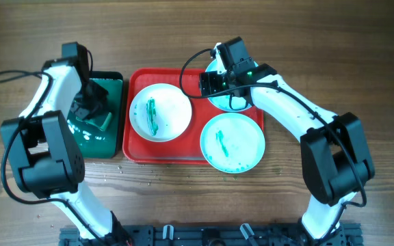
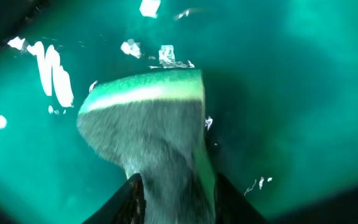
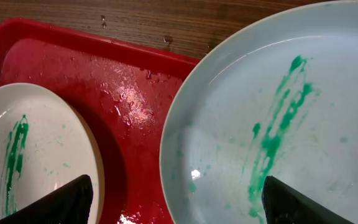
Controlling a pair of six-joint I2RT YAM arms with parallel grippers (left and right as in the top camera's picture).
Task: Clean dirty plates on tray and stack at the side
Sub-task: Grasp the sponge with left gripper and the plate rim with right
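One large red tray (image 1: 139,147) fills the middle of the table, and a smaller dark green tray (image 1: 108,143) lies just to its left. Three dirty plates are on the red one. The white plate (image 1: 159,111) is on its left half. The near mint plate (image 1: 232,141) rides over its near right corner. The far mint plate (image 3: 229,143) sits at the far right, directly under my right gripper (image 3: 176,190).

That gripper's jaws are spread wide and hold nothing. My left gripper (image 2: 176,186) is clamped on a sponge (image 2: 148,124), which is pressed into the wet floor of the green tray.

I judge the plates to be stiff, fairly light and breakable. With water beading on the red tray, they are probably slick too. The rim is the only place to pinch, one finger over and one under. The near plate looks easiest to grip, since its edge overhangs the tray rim. Green streaks (image 3: 272,137) cross the centre of the far plate.
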